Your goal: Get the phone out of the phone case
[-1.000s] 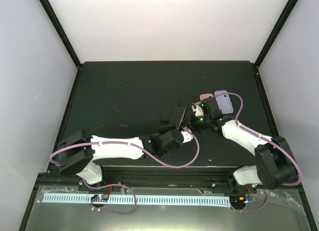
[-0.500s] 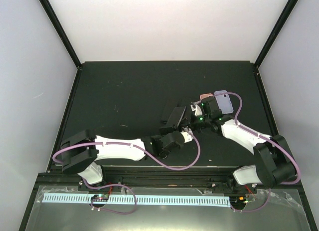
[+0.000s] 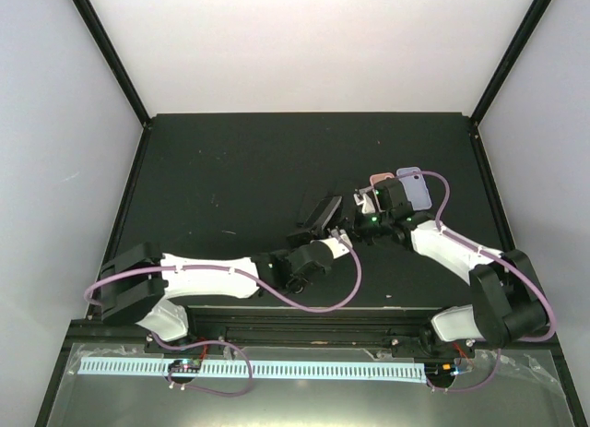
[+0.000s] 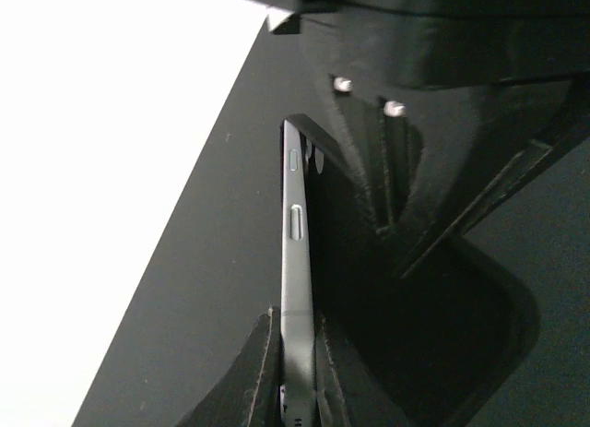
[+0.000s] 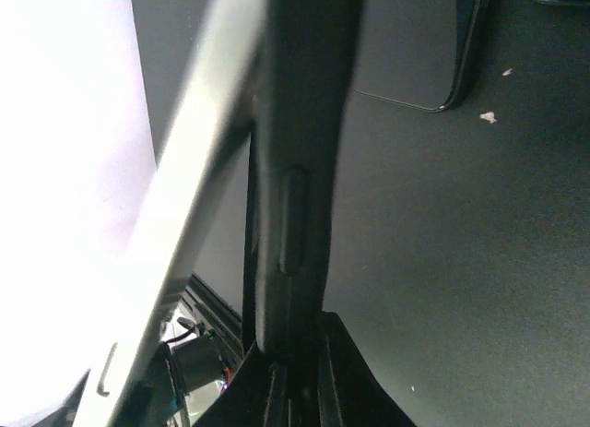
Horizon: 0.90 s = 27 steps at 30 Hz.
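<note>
The left arm has drawn back toward the desk's left edge, its left gripper [image 4: 295, 324] clenched on the phone [image 4: 294, 252], which now tilts up over mid-desk. The right gripper [image 5: 293, 358] stays clamped on the case [image 5: 297, 160], so phone and case look nearly parted.

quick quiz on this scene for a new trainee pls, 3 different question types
1. True or false: the left tool is shut on the thin silver edge of the phone.
2. Multiple choice: in the top view, what colour is the flat item lying beside the right arm's wrist? A green, B lavender, C orange.
3. Short answer: which tool grips the edge of the black phone case?

Key: 1 true. 2 B. 3 the right tool, closed on the case's edge in its own wrist view.
</note>
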### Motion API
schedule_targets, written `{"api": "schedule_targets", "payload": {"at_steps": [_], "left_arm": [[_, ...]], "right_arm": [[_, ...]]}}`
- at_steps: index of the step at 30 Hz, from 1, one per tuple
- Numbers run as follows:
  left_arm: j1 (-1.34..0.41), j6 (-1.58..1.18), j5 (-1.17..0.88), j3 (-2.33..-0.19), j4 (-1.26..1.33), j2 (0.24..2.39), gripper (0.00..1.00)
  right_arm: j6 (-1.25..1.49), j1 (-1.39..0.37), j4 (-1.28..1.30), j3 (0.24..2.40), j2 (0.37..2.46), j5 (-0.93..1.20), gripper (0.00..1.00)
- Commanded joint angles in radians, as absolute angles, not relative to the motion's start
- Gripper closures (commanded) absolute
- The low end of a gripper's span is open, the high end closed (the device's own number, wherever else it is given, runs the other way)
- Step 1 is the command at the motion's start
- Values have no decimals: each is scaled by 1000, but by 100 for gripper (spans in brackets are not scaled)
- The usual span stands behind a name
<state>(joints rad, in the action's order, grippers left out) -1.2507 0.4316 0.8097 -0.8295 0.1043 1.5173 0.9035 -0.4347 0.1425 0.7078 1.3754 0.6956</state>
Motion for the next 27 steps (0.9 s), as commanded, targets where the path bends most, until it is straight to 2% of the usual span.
{"api": "schedule_targets", "payload": {"at_steps": [1,10,16,19,24,27], "left_arm": [[-1291,310,858,-877,19,1422,98],[-1358,79,899,-851,-174,1220,98],[-1350,-37,896,-734,-225,1044,98],[-1307,-109,886,-685,-241,978,98],[-1170,-253,670,-644,-247,904,98],[-1098,-281,613,-610,-214,890,99]], "right_arm": [[878,-381,119,710,1347,628,99],[733,-327,204,768,1276,428,99],[625,-178,256,790,1151,299,99],[493,-120,354,842,1060,219,99],[247,-113,538,908,926,75,99],[213,-112,584,870,856,52,99]]}}
